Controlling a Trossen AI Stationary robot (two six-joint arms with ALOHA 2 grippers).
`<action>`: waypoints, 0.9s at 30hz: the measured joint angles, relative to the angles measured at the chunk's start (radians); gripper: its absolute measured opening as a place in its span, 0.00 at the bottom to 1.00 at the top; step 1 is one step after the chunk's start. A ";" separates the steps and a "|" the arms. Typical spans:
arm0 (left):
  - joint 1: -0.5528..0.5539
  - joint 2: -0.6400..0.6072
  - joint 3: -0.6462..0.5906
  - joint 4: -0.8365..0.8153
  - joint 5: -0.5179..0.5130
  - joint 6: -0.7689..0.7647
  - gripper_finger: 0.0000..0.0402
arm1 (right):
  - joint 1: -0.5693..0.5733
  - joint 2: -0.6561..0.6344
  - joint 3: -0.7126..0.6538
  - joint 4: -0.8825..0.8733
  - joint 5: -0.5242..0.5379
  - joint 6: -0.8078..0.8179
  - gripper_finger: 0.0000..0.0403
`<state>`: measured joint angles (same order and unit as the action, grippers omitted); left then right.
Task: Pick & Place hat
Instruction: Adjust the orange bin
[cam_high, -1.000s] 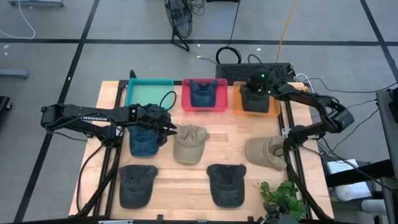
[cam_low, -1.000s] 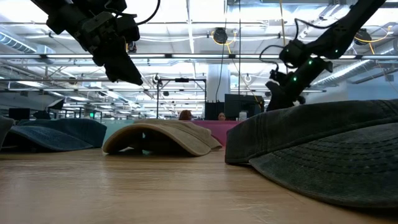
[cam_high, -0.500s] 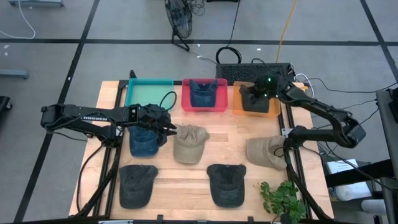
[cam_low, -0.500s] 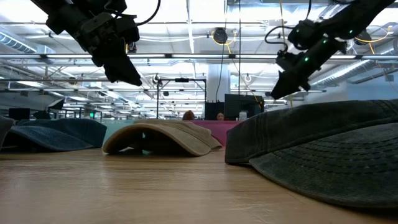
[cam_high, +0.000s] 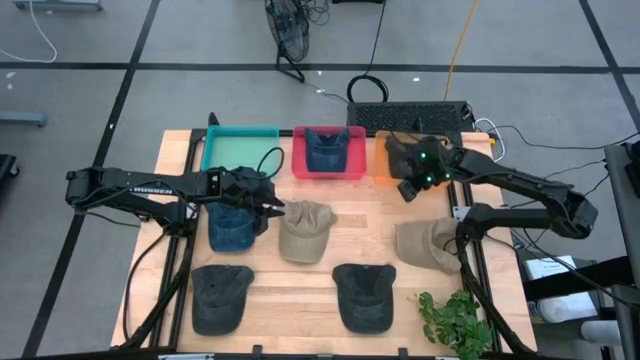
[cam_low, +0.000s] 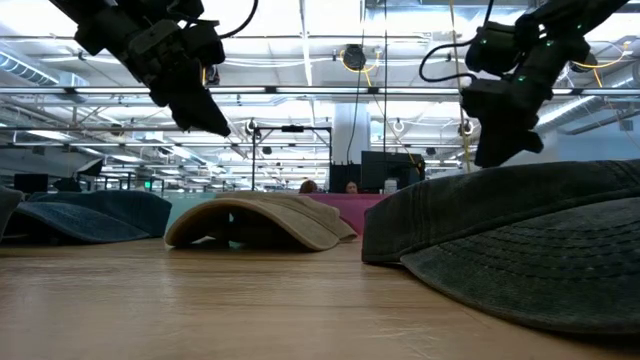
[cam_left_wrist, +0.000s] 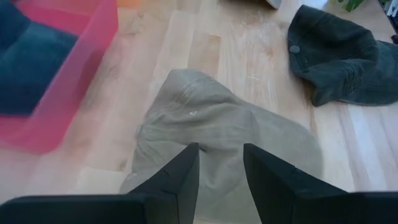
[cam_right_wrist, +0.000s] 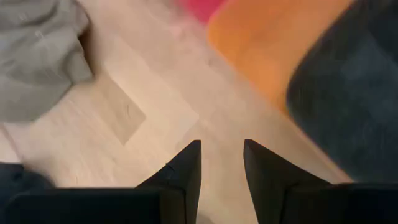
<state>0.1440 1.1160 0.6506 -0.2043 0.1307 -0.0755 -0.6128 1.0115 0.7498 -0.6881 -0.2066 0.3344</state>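
My left gripper (cam_high: 277, 208) hangs open over the table's left middle, above the crown of a tan hat (cam_left_wrist: 217, 124) that lies flat on the wood, with a blue hat (cam_high: 231, 228) beside it. My right gripper (cam_high: 406, 190) stands open above bare wood just in front of the orange bin (cam_high: 384, 172). A dark hat (cam_right_wrist: 348, 81) lies in that bin. Nothing is between either gripper's fingers.
A pink bin (cam_high: 300, 165) holds a blue hat (cam_high: 325, 150), and a teal bin (cam_high: 240, 148) stands left of it. Two dark grey hats (cam_high: 220, 297) (cam_high: 365, 295) and a grey-tan hat (cam_high: 428, 245) lie on the table. A plant (cam_high: 455, 320) stands at the near right corner.
My right gripper has moved away from over the orange bin toward the table's near edge, tipping further down. The dark hat stays in the bin.
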 joint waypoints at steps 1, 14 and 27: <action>0.002 0.000 0.006 -0.004 0.000 0.023 0.34 | 0.008 0.000 0.000 -0.013 0.001 0.012 0.24; 0.003 0.000 0.129 0.152 -0.035 0.117 0.34 | 0.079 0.000 -0.048 -0.200 0.180 0.181 0.24; 0.001 0.000 0.129 0.237 -0.036 0.118 0.34 | 0.007 0.000 -0.200 -0.113 0.366 0.196 0.24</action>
<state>0.1452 1.1156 0.7796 0.0328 0.0944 0.0426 -0.6058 1.0115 0.5497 -0.8010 0.1595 0.5302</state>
